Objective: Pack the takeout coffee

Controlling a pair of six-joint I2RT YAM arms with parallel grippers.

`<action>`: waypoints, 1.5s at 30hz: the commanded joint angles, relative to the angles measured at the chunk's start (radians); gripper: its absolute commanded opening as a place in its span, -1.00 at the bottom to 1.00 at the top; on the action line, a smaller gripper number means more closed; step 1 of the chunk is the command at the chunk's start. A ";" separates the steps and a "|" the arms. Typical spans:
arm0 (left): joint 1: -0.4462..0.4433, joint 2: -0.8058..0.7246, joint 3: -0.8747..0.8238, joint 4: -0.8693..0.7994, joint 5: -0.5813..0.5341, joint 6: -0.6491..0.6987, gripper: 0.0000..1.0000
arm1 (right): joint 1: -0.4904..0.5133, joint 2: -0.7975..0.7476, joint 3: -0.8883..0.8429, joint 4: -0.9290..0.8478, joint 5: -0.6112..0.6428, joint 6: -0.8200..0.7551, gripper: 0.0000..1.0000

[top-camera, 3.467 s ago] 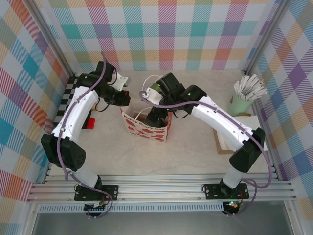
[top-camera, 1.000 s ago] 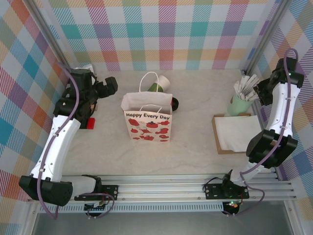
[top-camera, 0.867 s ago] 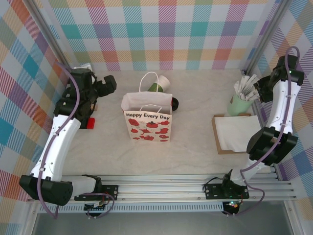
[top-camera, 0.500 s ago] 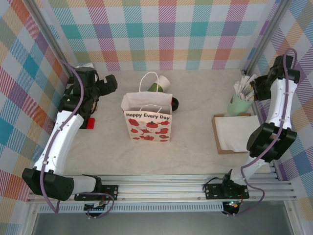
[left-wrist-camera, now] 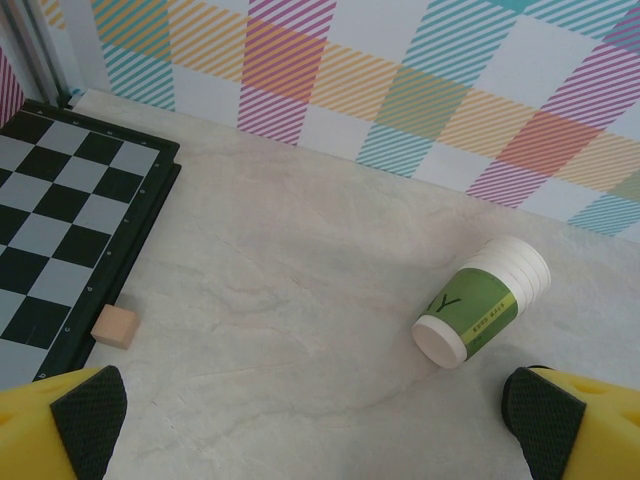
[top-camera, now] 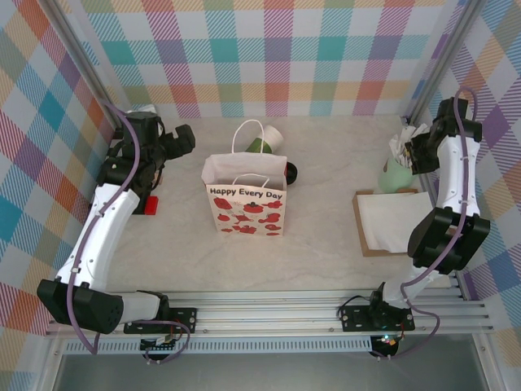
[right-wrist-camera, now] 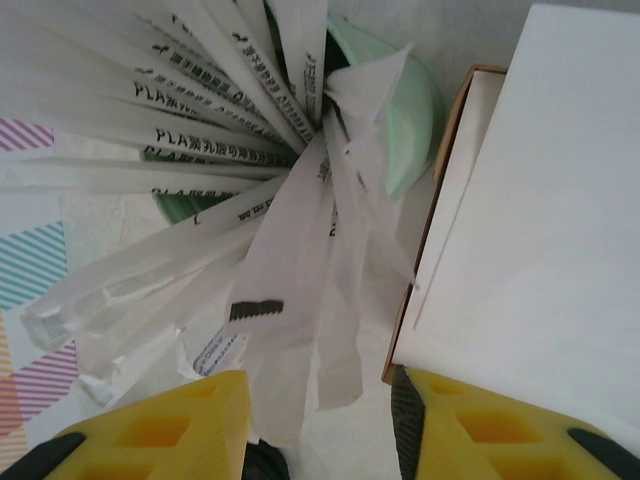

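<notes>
Where the takeout coffee sits I cannot tell; the one gift bag point(top-camera: 244, 204) stands upright mid-surface with its mouth open, and its inside is not clear from above. Just behind the bag one nested stack of cups point(left-wrist-camera: 485, 300) lies on its side, and one black lid disc point(top-camera: 291, 172) lies at the bag's far right corner. On the right, near the wall, are one mint cup point(top-camera: 396, 173) crammed with wrapped straws, too many to count, and beside it one napkin stack point(top-camera: 391, 220). On the left are one chessboard point(left-wrist-camera: 60, 210), one small wooden cube point(left-wrist-camera: 114, 327) at its edge and one red block point(top-camera: 150, 205). The surface point(top-camera: 326, 244) lies bare in front of the bag and on both its sides. The left gripper point(left-wrist-camera: 317, 415) has its jaws spread wide, holding nothing. The right gripper point(right-wrist-camera: 320, 420) hangs over the straws, jaws partly apart with wrapper ends between them.
</notes>
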 commanded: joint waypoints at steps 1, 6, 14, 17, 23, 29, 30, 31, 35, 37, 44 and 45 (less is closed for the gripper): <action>0.010 0.002 0.025 -0.007 -0.009 0.023 1.00 | 0.003 -0.038 -0.015 0.014 0.054 0.034 -0.12; 0.010 -0.006 0.016 -0.011 -0.018 0.018 1.00 | 0.004 -0.089 -0.090 0.060 0.071 0.072 -0.10; 0.010 0.002 0.016 -0.011 -0.014 0.013 1.00 | 0.003 -0.054 -0.089 0.083 0.049 0.064 -0.17; 0.009 -0.001 0.014 -0.014 -0.017 0.009 1.00 | 0.004 -0.038 -0.085 0.092 0.042 0.065 -0.19; 0.010 -0.009 0.013 -0.021 -0.028 0.004 1.00 | 0.006 -0.015 -0.092 0.113 0.033 0.076 -0.21; 0.010 -0.012 0.007 -0.021 -0.039 -0.004 1.00 | 0.005 -0.003 -0.079 0.099 0.058 0.070 -0.53; 0.010 -0.011 0.007 -0.018 -0.040 -0.004 1.00 | 0.005 -0.004 -0.077 0.089 0.072 0.070 -0.62; 0.009 -0.009 0.008 -0.017 -0.040 -0.004 1.00 | 0.005 -0.008 -0.080 0.085 0.079 0.071 -0.67; 0.009 0.001 0.014 -0.010 -0.030 -0.004 1.00 | 0.004 -0.028 -0.089 0.079 0.080 0.077 -0.83; 0.009 0.000 0.014 -0.007 -0.028 -0.002 1.00 | 0.005 -0.038 -0.072 0.052 0.078 0.080 -0.88; 0.010 -0.014 0.016 0.006 -0.028 0.019 1.00 | 0.004 -0.134 -0.046 -0.058 0.049 0.090 -1.00; 0.010 -0.022 0.013 0.013 -0.033 0.019 1.00 | 0.005 -0.161 -0.046 -0.080 0.050 0.095 -1.00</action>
